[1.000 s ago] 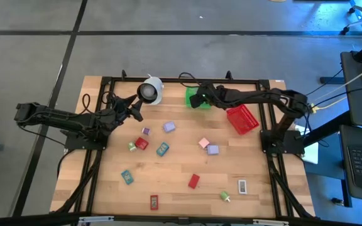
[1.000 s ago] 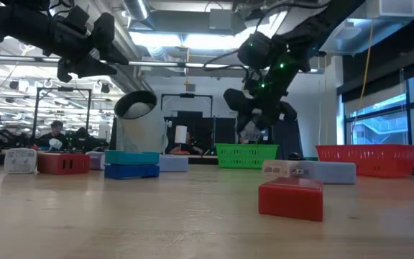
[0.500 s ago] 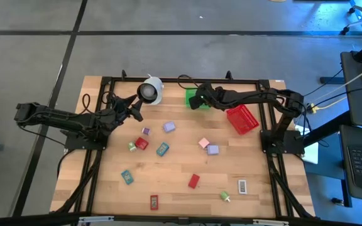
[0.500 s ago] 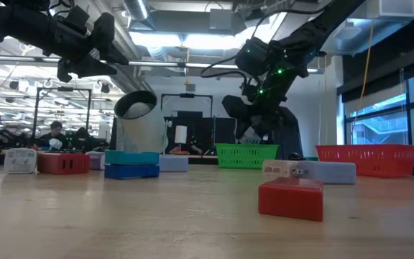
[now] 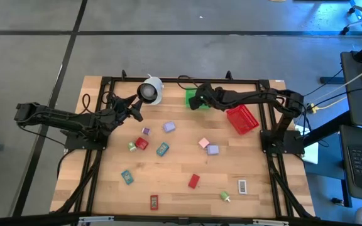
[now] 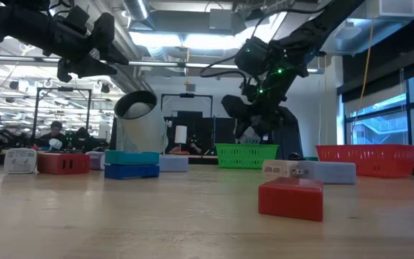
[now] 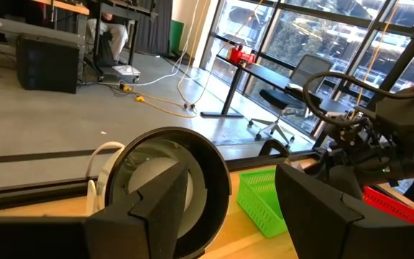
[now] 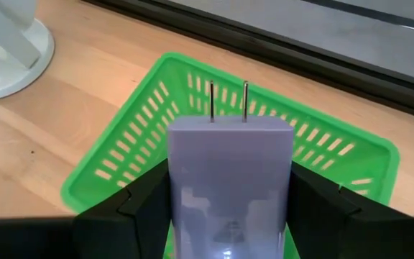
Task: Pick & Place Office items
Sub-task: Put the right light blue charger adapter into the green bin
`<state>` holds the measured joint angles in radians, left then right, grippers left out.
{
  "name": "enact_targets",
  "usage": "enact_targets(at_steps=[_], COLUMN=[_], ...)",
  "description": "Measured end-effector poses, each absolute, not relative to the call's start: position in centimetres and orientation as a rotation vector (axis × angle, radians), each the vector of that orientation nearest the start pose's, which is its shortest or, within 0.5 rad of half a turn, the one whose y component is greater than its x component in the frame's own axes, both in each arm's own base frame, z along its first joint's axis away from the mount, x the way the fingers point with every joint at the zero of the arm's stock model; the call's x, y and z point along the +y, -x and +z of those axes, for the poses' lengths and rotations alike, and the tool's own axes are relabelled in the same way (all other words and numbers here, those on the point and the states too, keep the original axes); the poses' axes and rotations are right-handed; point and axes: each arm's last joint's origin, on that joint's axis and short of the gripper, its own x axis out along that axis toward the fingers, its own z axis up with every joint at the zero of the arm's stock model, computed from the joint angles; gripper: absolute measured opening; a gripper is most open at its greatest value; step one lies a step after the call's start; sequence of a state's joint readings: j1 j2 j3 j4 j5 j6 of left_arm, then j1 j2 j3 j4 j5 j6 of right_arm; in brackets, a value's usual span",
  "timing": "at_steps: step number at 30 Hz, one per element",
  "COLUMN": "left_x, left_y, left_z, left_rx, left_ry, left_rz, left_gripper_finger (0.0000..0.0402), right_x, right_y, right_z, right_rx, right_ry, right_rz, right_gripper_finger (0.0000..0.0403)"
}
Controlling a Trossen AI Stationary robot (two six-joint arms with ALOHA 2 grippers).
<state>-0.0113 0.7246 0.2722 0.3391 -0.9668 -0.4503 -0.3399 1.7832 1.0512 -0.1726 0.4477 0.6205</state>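
Since the right gripper (image 8: 228, 208) hangs right over the green basket (image 8: 149, 122), clamped on a lavender plug block (image 8: 228, 173), I'd guess that's its drop spot. Left gripper (image 7: 228, 208) waits open near the white lamp (image 7: 157, 187), beside that basket.

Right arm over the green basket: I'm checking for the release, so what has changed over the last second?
The right end effector drifted slightly lower above the green basket. It still holds the lavender plug block between its fingers; nothing was let go. The left end effector stayed by the white lamp, and the pieces on the table did not move.
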Motion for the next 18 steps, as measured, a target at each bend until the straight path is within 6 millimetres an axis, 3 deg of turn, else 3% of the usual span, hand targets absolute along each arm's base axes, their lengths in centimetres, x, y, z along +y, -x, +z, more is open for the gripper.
enact_targets(at_steps=[5, 13, 18], left_x=[2.2, 2.2, 2.2], left_y=[-15.3, -15.3, -15.3], left_z=[21.6, 21.6, 21.6], left_rx=[-0.112, -0.112, -0.113], left_ry=[0.36, 0.36, 0.36], left_rz=[0.959, 0.959, 0.959], left_gripper_finger=[0.0208, 0.0208, 0.0208], right_x=[-13.1, -13.2, -13.2], right_y=[-33.1, -33.5, -33.6], right_z=[16.8, 14.3, 13.9], right_rx=[0.661, 0.716, 0.722], right_ry=[-0.481, -0.529, -0.537], right_rz=[-1.014, -1.032, -1.029], right_gripper_finger=[0.0225, 0.0225, 0.0226])
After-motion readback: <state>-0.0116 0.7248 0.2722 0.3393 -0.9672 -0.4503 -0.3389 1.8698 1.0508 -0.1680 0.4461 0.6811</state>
